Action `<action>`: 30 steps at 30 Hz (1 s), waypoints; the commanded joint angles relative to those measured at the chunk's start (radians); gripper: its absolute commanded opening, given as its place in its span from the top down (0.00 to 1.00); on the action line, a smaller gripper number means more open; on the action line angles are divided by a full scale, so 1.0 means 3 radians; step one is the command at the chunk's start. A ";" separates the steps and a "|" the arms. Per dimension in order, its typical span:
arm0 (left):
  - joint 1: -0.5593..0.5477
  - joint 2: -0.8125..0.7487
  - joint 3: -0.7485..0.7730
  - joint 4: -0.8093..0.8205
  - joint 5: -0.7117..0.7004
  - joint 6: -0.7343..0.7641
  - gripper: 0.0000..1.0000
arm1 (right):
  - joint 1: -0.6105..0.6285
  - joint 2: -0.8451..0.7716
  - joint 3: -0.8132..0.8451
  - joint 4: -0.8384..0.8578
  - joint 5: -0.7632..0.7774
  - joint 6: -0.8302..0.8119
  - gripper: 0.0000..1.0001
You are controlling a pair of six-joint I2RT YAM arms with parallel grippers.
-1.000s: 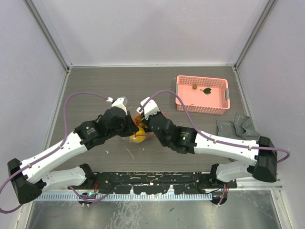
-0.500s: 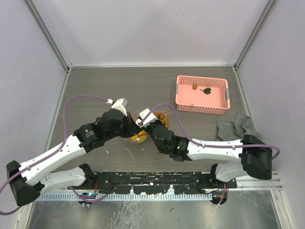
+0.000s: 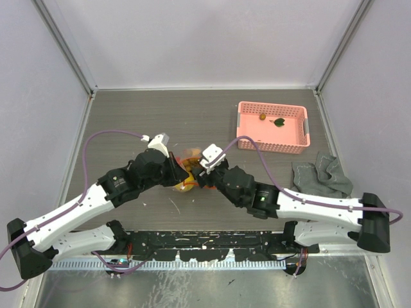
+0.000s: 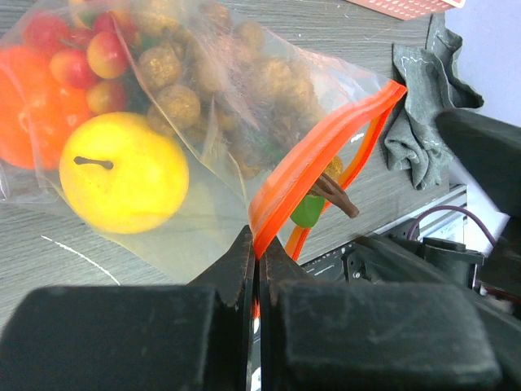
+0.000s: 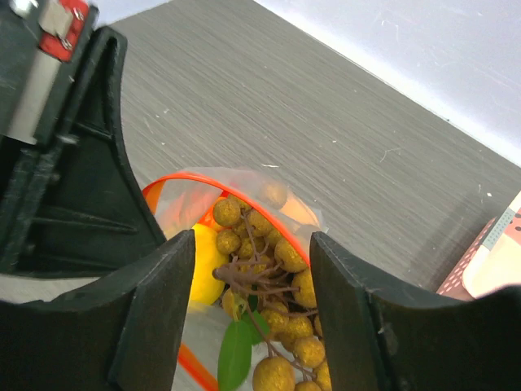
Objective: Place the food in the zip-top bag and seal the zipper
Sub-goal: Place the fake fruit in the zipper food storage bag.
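- White tubular links join bulky black joint housings on the left arm [image 3: 70, 208] and the right arm [image 3: 321, 204].
- A purple cable [image 3: 115, 133] loops along each arm.
- A small white block [image 3: 158, 140] tops each wrist.
- The left gripper [image 4: 257, 248] and right gripper [image 5: 252, 244] have matte black, blocky fingers.

left arm [image 3: 77, 208] and right arm [image 3: 308, 204] angle inward, left jaws pinched shut, right jaws parted.

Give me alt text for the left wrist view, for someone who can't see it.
The left gripper pinches the red-orange zipper of a clear zip-top bag holding a yellow fruit, an orange fruit and a bunch of brown balls. A grey cloth lies behind.
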 commanded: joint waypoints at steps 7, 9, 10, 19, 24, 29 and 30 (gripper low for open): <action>-0.0001 -0.0108 0.0026 0.0073 -0.0123 0.0049 1.00 | -0.0008 -0.0678 0.0386 -0.1520 0.0160 0.0929 0.31; -0.0003 -0.0116 0.0026 0.0076 -0.0121 0.0054 1.00 | -0.0008 -0.0777 0.0338 -0.1685 0.0201 0.1142 0.31; -0.0001 -0.0114 0.0028 0.0075 -0.0120 0.0053 1.00 | -0.0007 -0.0827 0.0297 -0.1738 0.0212 0.1236 0.31; -0.0001 -0.0114 0.0040 0.0082 -0.0073 0.0074 1.00 | -0.0008 -0.0944 -0.0095 -0.1833 0.0433 0.1910 0.32; -0.0002 -0.0134 0.0028 0.0092 -0.0050 0.0074 1.00 | -0.0008 -0.0919 -0.0355 -0.1487 0.0597 0.2039 0.36; 0.0000 -0.0153 0.0018 0.0088 -0.0030 0.0074 1.00 | -0.0008 -0.0831 -0.0567 -0.1178 0.0807 0.2082 0.42; 0.0000 -0.0157 0.0015 0.0088 -0.0028 0.0073 1.00 | -0.0009 -0.0789 -0.0585 -0.1127 0.0817 0.2094 0.44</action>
